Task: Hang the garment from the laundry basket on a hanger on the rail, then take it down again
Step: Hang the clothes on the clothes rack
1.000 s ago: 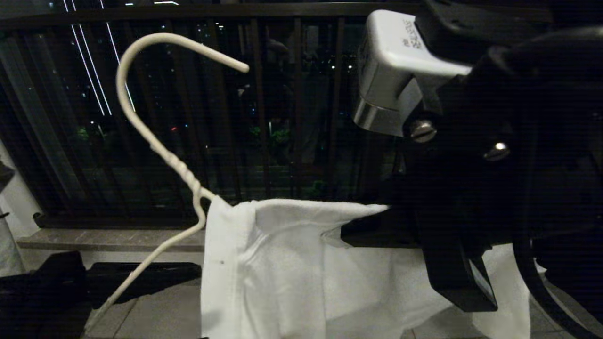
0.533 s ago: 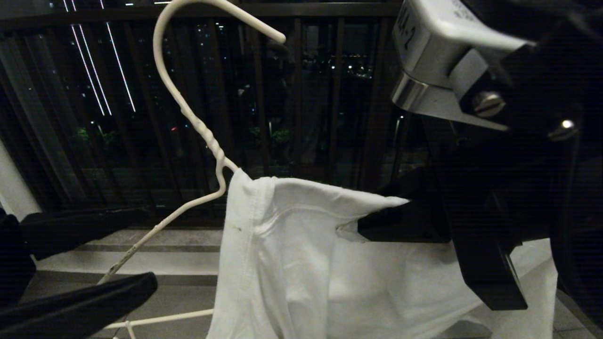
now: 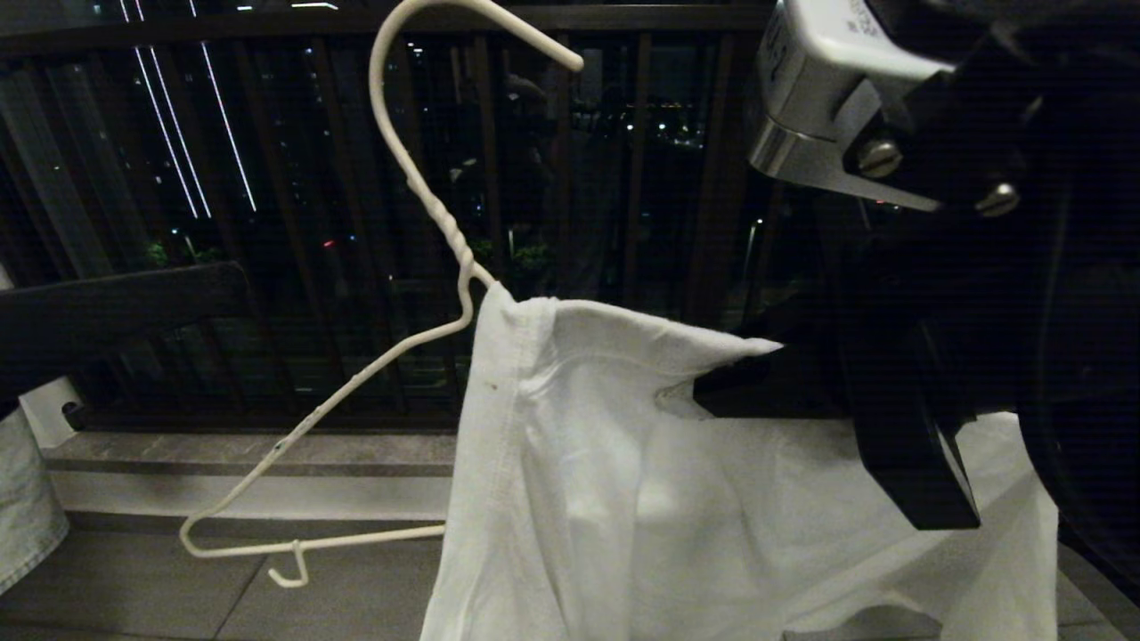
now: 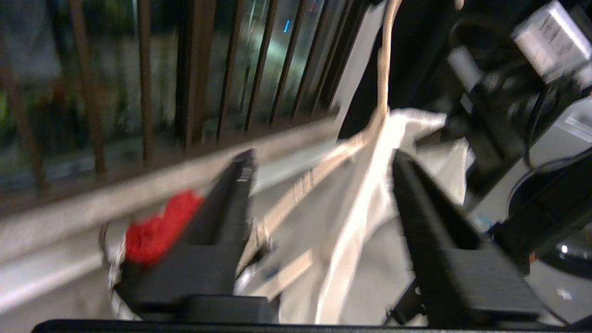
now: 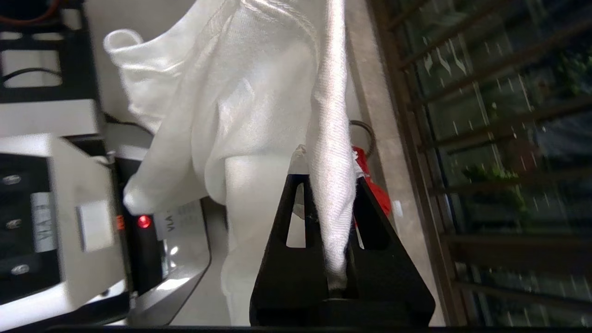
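Head view, hanger: the white wire hanger (image 3: 419,294) hangs tilted in mid-air in front of the dark balustrade (image 3: 294,178), hook uppermost; its long axis runs from the bare lower-left corner up toward the right gripper.
Head view, garment: the white T-shirt (image 3: 623,499) covers only the hanger's right shoulder; the left shoulder wire is bare.
Head view, right gripper: the right gripper (image 3: 712,401) enters from the right and pinches the cloth at the covered shoulder.
Head view, left gripper: one dark finger (image 3: 116,312) shows at the left edge, apart from the bare wire.
Left wrist view, left gripper: the left gripper (image 4: 319,185) stands with its jaws apart and nothing between them; hanger wire and T-shirt edge lie ahead, in line with the gap.
Left wrist view, other: a red item (image 4: 157,229) lies low beside one finger; what it is cannot be told.
Right wrist view, right gripper: jaws closed on a fold of T-shirt fabric.
Judgement: the left gripper is the nearer to the bare side, so the next move probably falls to it.
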Controlling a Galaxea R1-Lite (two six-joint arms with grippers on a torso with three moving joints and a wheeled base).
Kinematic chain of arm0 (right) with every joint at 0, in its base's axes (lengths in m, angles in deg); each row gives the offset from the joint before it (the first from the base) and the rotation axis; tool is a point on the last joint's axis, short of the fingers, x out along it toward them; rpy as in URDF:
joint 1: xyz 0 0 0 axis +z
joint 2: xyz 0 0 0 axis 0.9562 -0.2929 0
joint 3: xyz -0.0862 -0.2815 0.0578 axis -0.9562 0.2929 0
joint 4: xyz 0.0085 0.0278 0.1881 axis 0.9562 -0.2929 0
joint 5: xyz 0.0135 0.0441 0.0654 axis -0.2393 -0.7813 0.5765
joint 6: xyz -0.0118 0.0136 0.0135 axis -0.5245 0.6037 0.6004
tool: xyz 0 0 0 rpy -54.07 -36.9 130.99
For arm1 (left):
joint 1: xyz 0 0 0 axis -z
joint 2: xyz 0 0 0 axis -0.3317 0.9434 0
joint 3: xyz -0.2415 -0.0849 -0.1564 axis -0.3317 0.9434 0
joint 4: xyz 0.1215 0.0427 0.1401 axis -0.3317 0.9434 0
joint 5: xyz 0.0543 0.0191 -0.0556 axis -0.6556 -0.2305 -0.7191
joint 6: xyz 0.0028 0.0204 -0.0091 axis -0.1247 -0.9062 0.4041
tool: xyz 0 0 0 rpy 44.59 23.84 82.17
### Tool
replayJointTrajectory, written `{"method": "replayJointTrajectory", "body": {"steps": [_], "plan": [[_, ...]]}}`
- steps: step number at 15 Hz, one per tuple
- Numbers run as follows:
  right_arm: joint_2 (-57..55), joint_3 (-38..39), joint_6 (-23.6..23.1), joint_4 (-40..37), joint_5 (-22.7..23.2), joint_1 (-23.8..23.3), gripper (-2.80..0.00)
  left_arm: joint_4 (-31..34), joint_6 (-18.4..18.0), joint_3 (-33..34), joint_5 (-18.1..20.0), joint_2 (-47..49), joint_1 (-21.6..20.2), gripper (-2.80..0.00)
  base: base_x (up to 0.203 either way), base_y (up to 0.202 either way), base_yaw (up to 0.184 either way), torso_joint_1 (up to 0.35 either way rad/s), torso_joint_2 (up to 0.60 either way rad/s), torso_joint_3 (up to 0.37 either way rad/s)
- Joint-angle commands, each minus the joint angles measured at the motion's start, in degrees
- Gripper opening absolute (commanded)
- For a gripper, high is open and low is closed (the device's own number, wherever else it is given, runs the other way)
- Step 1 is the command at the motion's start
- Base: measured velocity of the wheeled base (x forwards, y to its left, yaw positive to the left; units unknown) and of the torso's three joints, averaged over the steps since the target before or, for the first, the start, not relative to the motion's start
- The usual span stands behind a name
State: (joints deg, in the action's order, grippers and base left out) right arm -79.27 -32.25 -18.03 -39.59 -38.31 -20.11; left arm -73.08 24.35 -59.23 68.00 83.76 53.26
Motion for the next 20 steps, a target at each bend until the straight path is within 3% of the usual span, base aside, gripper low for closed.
{"method": "replayJointTrajectory", "body": {"steps": [1, 5, 7, 9, 13, 17, 18, 20], "plan": [[-0.14, -0.46, -0.17, -0.07, -0.01, -2.60, -2.80, 12.65, 0.59, -7.92, -0.02, 2.44, -0.22, -2.80, 0.000, 0.000, 0.000, 0.000, 0.00, 0.000], [-0.15, -0.92, -0.17, 1.12, -0.01, -6.58, -2.80, 41.15, 5.62, -25.88, 0.52, 8.99, 0.35, -2.80, 0.000, 0.000, 0.000, 0.000, 0.00, 0.000], [-0.15, -0.92, -0.23, 1.26, 0.06, -8.46, -2.80, 49.43, 9.02, -30.56, 0.94, 13.51, 3.67, -2.80, 0.000, 0.000, 0.000, 0.000, 0.00, 0.000], [-0.59, -1.27, -0.17, 2.04, 0.08, -9.62, -2.80, 51.98, 10.96, -30.81, 1.02, 17.52, 6.19, -2.80, 0.000, 0.000, 0.000, 0.000, 0.00, 0.000], [-0.59, -1.36, -0.17, 2.83, 0.08, -10.06, -2.80, 52.06, 12.91, -28.78, 0.79, 26.47, 6.70, -2.80, 0.000, 0.000, 0.000, 0.000, 0.00, 0.000], [-0.32, -1.27, -0.17, 3.00, 0.08, -10.85, -2.80, 48.07, 16.21, -26.56, -2.49, 30.78, 6.02, -2.80, 0.000, 0.000, 0.000, 0.000, 0.00, 0.000], [-0.18, -1.27, -0.17, 3.00, 0.08, -10.85, -2.80, 47.66, 17.09, -26.78, -3.00, 31.49, 6.02, 0.00, 0.000, 0.000, 0.000, 0.000, 0.00, 0.000], [0.26, -1.27, -0.26, 3.00, 0.08, -11.01, -2.80, 46.58, 19.08, -26.93, -4.17, 33.35, 6.02, 0.00, 0.000, 0.000, 0.000, 0.000, 0.00, 0.000]]}}
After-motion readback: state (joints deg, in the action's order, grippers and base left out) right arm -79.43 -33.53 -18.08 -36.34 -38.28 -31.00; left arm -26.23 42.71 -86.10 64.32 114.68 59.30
